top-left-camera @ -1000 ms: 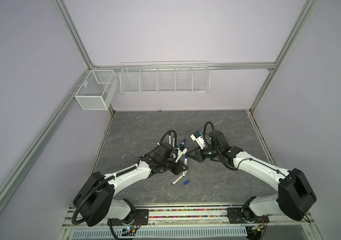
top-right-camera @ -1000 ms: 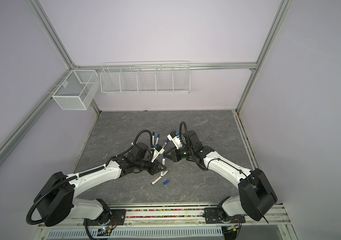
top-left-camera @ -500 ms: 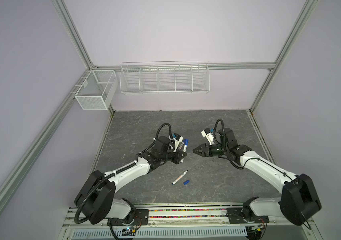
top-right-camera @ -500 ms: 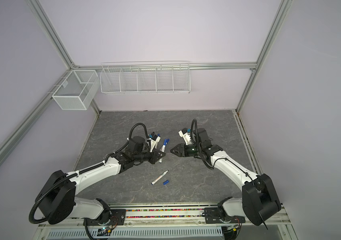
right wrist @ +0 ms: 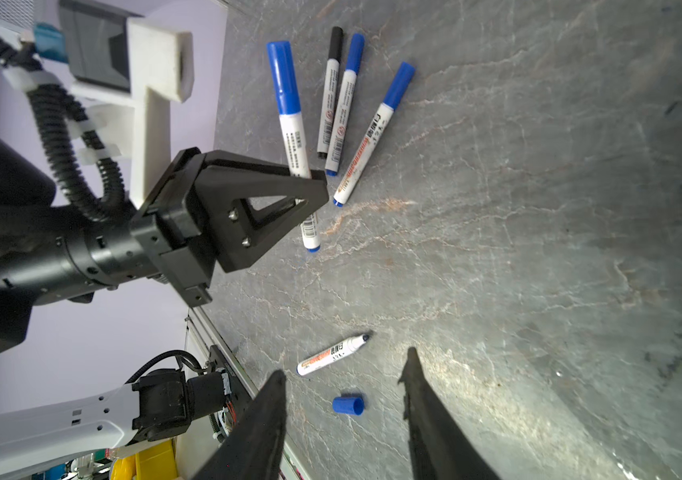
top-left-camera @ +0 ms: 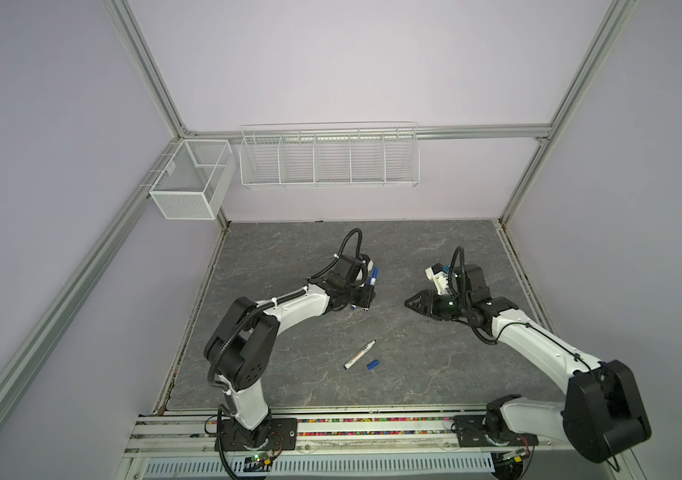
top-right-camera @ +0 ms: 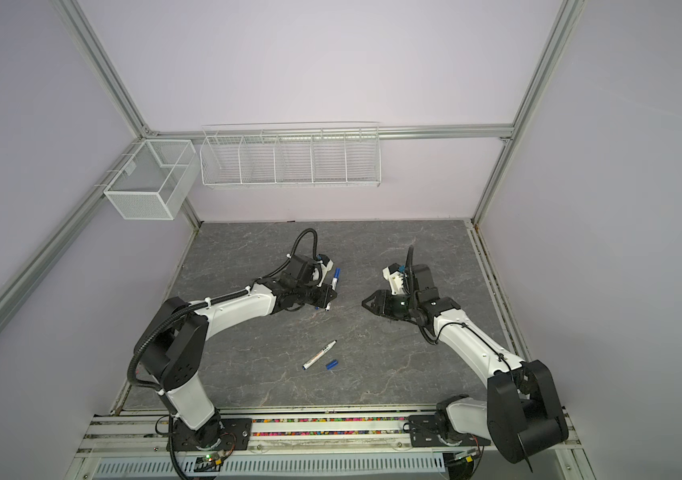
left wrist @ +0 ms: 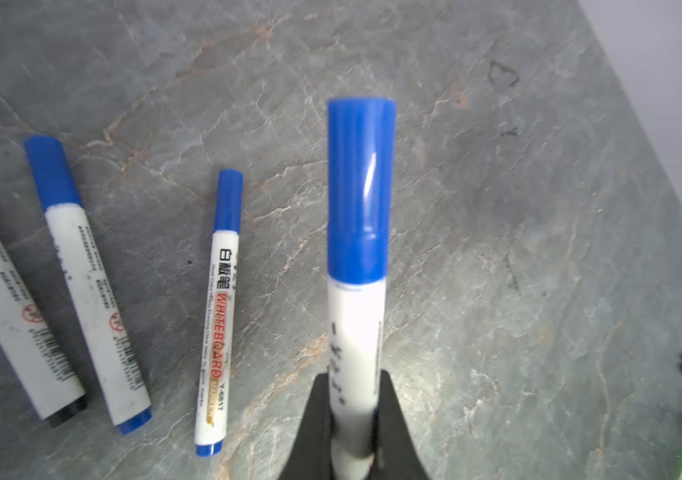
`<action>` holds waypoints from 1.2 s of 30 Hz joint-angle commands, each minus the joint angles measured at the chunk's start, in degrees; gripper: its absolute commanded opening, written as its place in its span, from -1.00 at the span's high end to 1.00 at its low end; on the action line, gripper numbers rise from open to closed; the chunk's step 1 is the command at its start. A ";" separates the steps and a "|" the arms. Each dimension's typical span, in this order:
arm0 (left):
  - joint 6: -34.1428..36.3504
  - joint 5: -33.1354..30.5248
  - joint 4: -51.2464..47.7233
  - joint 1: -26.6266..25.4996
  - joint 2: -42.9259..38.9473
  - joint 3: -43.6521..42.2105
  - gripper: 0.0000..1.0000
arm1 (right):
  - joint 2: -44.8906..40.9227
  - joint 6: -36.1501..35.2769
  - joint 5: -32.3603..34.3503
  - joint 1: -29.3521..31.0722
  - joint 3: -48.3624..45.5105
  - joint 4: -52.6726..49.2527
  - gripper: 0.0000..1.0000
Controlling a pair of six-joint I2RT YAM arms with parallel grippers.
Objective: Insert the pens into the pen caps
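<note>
My left gripper (left wrist: pixel 356 415) is shut on the white barrel of a pen (left wrist: pixel 357 324) whose blue pen cap (left wrist: pixel 360 187) is on; both top views show this gripper (top-left-camera: pixel 366 301) holding the pen (top-right-camera: pixel 334 279) tilted up above the table. Three capped pens lie beside it: two blue (left wrist: pixel 223 307) (left wrist: pixel 90 282) and one black (right wrist: pixel 329 91). My right gripper (right wrist: pixel 344 365) is open and empty, well to the right (top-left-camera: pixel 408 302). Below it lie an uncapped pen (right wrist: pixel 333 353) (top-left-camera: pixel 359 354) and a loose blue pen cap (right wrist: pixel 347 405) (top-left-camera: pixel 373 365).
The grey stone-patterned table (top-left-camera: pixel 435 374) is walled on three sides. A white wire rack (top-left-camera: pixel 329 156) and a mesh basket (top-left-camera: pixel 189 183) hang above the table at the back. A rail with both arm bases (top-left-camera: pixel 372 432) runs along the front edge.
The two grippers were together over the table's middle. My right gripper has opened and drawn back to the right; my left gripper has moved toward the back of the table with the capped pen.
</note>
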 commanded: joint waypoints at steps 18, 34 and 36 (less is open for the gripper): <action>-0.62 -8.43 -11.93 -0.33 10.34 9.56 0.13 | -4.30 -3.62 0.73 -2.02 -1.87 -5.74 0.08; 0.64 -3.21 -10.35 -2.20 5.54 6.35 0.06 | 7.18 -0.92 1.96 1.44 3.46 0.73 0.05; 0.37 -3.00 -9.97 -2.20 5.10 5.77 0.05 | 11.51 -0.47 2.33 2.83 6.36 1.63 0.06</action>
